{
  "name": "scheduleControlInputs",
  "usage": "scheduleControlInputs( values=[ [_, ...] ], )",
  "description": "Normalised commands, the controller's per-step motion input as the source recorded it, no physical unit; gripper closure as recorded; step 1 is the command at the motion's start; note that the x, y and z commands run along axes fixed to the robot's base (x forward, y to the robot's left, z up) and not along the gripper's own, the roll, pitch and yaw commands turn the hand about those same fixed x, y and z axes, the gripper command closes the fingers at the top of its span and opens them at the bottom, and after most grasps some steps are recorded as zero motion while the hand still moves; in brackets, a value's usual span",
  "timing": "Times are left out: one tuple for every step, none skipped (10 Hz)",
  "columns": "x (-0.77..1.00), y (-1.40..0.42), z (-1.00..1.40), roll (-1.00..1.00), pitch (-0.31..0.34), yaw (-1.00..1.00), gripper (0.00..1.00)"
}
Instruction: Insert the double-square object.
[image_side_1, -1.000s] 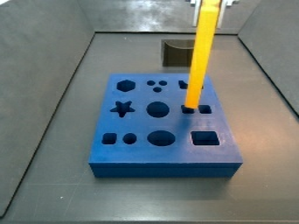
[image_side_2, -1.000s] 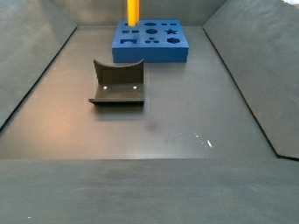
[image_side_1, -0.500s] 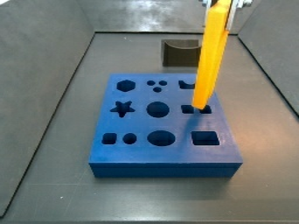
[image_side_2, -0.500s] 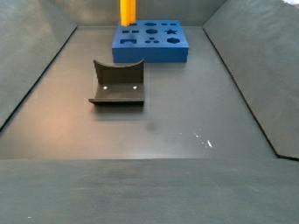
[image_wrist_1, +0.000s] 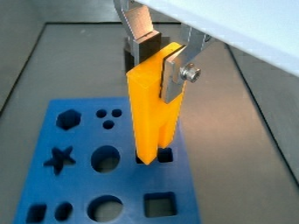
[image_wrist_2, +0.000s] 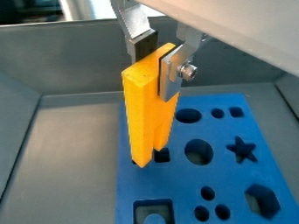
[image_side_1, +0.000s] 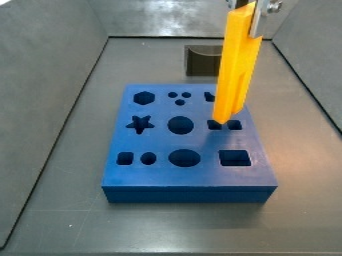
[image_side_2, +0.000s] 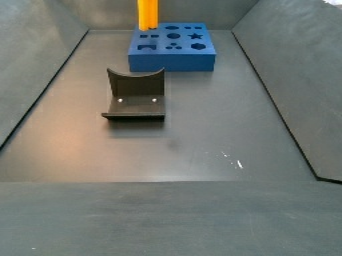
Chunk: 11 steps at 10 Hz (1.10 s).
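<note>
My gripper (image_wrist_1: 160, 54) is shut on the top of the double-square object (image_wrist_1: 153, 109), a tall yellow-orange flat bar held upright. Its lower end hangs just above the double-square hole (image_wrist_1: 156, 157) in the blue block (image_wrist_1: 70, 179), clear of the block's top. Both wrist views show the silver fingers (image_wrist_2: 172, 66) clamping the bar (image_wrist_2: 147, 109). In a side view the bar (image_side_1: 235, 65) stands over the pair of square holes (image_side_1: 225, 125) on the block (image_side_1: 187, 150). In a side view the bar (image_side_2: 146, 13) shows above the block (image_side_2: 174, 48); the gripper is out of frame there.
The block has other cut-outs: star (image_side_1: 139, 124), round holes (image_side_1: 179, 125), a large square (image_side_1: 235, 158). A dark grey curved holder (image_side_2: 135, 94) stands on the floor away from the block; it also shows behind the block (image_side_1: 205, 57). Grey walls enclose the floor.
The bar has kept its height: its lower end was at the double-square hole one second ago and still hangs just above it, shifted slightly sideways.
</note>
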Motion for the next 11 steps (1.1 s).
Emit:
scheduleControlInputs(
  values=[
    [0.00, 0.00, 0.00, 0.08, 0.299, -0.69, 1.00],
    [0.00, 0.00, 0.00, 0.08, 0.247, -0.72, 1.00],
    [0.03, -0.01, 0.00, 0.06, 0.131, -0.77, 1.00],
    [0.19, -0.04, 0.00, 0.02, 0.021, -0.78, 1.00],
    [0.26, -0.07, -0.03, 0.00, 0.000, -0.79, 1.00],
    [0.24, -0.06, -0.05, 0.00, 0.000, -0.80, 1.00],
    [0.18, -0.04, -0.12, 0.00, 0.000, -0.83, 1.00],
    [0.11, 0.00, -0.20, 0.04, 0.014, -0.86, 1.00],
    [0.02, 0.00, -0.22, 0.05, 0.039, -0.89, 1.00],
    [0.00, 0.00, -0.21, 0.05, 0.096, -0.89, 1.00],
    [0.00, 0.00, -0.17, 0.04, 0.107, -0.87, 1.00]
  ],
)
